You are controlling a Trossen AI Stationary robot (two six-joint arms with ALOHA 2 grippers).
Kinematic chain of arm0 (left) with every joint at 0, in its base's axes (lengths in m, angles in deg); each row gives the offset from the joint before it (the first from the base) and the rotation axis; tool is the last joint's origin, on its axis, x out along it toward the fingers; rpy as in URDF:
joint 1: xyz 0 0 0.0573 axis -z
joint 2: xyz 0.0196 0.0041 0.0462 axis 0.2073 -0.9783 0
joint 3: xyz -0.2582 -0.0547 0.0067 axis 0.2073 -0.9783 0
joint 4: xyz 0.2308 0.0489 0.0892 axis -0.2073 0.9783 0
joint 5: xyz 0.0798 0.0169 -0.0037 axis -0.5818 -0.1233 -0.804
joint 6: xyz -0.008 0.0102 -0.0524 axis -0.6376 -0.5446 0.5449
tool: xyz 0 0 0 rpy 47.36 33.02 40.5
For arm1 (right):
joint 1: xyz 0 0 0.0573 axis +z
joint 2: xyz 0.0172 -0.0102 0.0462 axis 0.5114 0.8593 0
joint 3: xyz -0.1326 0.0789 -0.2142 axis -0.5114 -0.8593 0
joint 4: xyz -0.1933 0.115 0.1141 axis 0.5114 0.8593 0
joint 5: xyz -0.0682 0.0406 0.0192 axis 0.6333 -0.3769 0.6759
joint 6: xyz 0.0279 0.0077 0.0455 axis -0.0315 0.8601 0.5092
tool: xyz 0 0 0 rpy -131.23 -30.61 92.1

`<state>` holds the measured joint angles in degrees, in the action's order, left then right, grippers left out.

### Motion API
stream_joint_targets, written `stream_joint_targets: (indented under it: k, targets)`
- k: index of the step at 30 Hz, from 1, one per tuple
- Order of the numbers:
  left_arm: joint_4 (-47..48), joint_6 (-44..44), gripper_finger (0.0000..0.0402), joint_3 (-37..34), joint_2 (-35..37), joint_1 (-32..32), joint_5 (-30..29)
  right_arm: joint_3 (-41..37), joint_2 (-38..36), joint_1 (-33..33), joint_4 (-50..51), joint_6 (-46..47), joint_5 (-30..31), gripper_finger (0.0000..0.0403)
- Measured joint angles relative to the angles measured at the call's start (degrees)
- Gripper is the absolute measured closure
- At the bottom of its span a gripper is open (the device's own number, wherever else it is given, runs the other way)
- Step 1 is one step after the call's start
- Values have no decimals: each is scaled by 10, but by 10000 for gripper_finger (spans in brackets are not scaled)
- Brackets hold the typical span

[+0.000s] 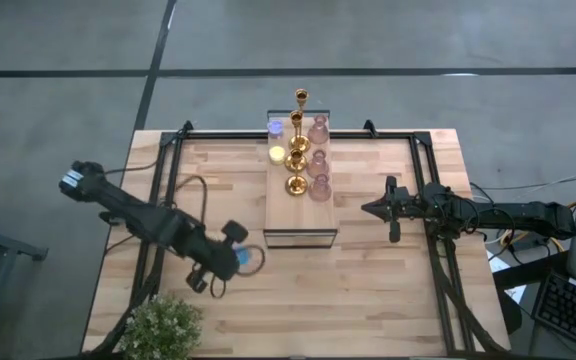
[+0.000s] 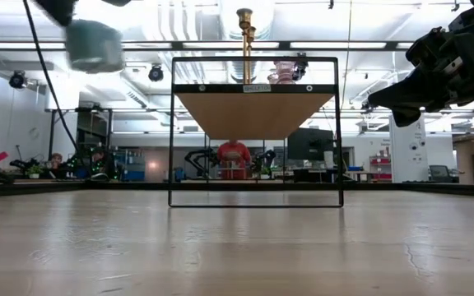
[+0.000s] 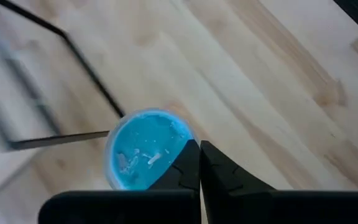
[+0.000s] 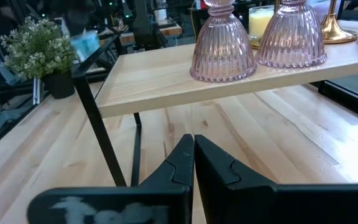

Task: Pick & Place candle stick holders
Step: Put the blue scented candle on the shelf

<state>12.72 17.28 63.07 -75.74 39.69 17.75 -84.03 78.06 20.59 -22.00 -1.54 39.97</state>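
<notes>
So your left gripper is sitting over the front-left part of the light butcher-block wooden table, just off the front-left corner of the raised light-wood shelf on a thin black wire frame, and its jaws are pinched together on the rim of the small round blue candle cup, which hangs above the table top in the low view. Your right gripper is parked to the right of the shelf, jaws fully closed with nothing in them. Up on the shelf you've got three shiny gold thin-stemmed holders in a row, three pink ribbed glass vase-shaped holders right next to them, plus a tiny purple cup and a tiny yellow cup on the left side. A little green leafy plant sits at the front-left table corner
</notes>
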Motion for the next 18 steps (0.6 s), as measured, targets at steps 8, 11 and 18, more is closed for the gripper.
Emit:
stream_joint_targets:
  k: [8, 11, 18]
  targets:
    - [18, -75, 401, 1, 52, -87, -50, 0, 0, 0, 0, 0, 0, 394]
    - [25, -100, 401, 1, 58, -130, -75, 0, 0, 0, 0, 0, 0, 394]
    - [-27, -195, 400, 1, 48, -235, -33, 0, 0, 0, 0, 0, 0, 394]
